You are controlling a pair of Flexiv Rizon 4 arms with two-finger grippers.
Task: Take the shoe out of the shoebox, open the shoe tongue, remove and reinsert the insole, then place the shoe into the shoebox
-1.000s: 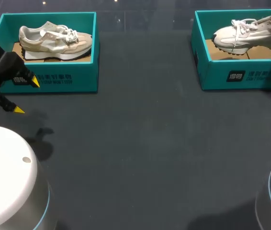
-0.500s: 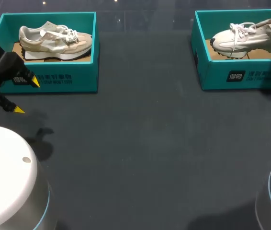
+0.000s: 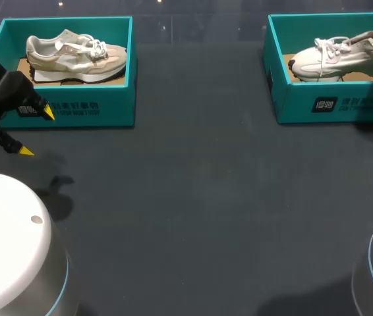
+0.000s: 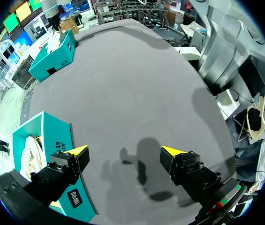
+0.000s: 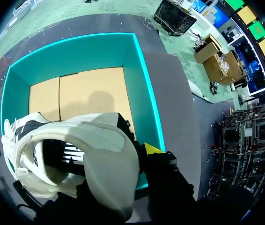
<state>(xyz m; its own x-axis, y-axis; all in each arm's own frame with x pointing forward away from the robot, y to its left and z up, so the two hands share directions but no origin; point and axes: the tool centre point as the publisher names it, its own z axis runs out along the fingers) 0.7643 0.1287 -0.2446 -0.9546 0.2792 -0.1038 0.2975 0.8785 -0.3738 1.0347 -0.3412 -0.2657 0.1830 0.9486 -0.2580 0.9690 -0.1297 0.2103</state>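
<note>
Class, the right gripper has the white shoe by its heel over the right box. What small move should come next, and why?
Probably lower the shoe into the box and let go. The right gripper grips its heel, and the toe hangs low, inside the walls of the box; lowering the heel now would likely bring the whole shoe to rest there.

The white shoe point(image 3: 331, 56) with white laces is in the right shoebox point(image 3: 318, 104), at the far right of the table. It is tilted: the toe points left and sits low, the heel end is higher. This shoebox is teal and open, with a brown cardboard floor. At the far left, the left shoebox point(image 3: 74, 108), also teal, holds a beige shoe point(image 3: 74, 56) upright on its sole, toe to the right.
</note>
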